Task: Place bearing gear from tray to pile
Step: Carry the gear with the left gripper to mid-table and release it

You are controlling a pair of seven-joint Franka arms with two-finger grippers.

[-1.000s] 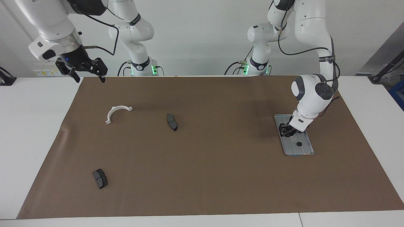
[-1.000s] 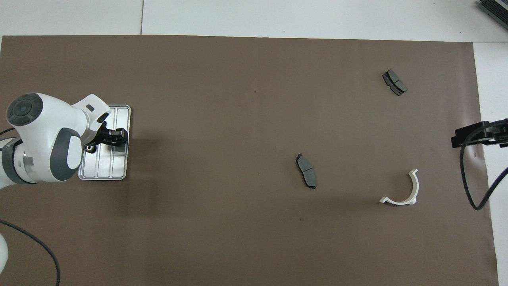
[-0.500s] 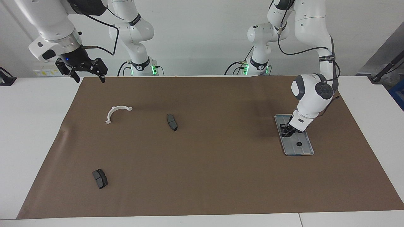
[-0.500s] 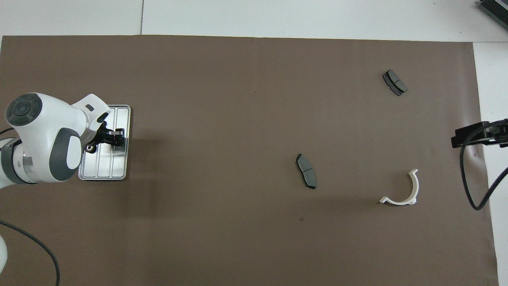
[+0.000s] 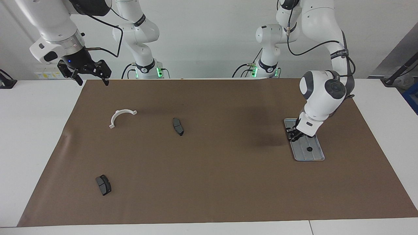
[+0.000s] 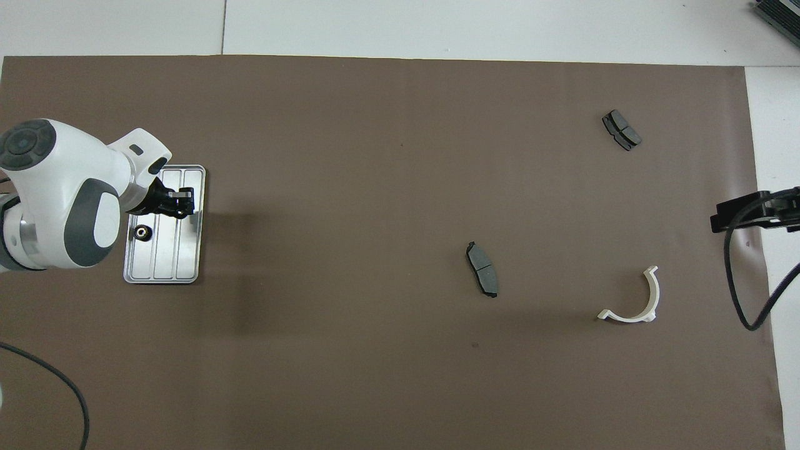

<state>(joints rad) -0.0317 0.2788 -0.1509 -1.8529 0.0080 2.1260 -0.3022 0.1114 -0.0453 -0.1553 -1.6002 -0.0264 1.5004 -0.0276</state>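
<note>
The silver tray (image 5: 316, 156) (image 6: 182, 265) lies at the left arm's end of the brown mat. Two small black bearing gears rest on it. My left gripper (image 5: 293, 137) (image 6: 183, 204) hangs just above the half of the tray farther from the robots, shut on a small dark part that looks like a third bearing gear. The pile is a loose scatter toward the right arm's end: a white half-ring bracket (image 5: 120, 115) (image 6: 639, 307) and two dark pads (image 5: 178, 126) (image 6: 482, 269), (image 5: 103, 184) (image 6: 621, 130). My right gripper (image 5: 93, 81) (image 6: 719, 222) waits open, raised over the mat's right side.
The brown mat (image 5: 228, 182) (image 6: 375, 156) covers most of the white table. A black cable (image 6: 740, 294) hangs from the right arm beside the bracket. Bare mat stretches between the tray and the nearest pad.
The left gripper's fingers closed at the tray, then the hand rose a little and drew away from the robots. One gear on the tray now shows fully from overhead. The right arm stayed still.
</note>
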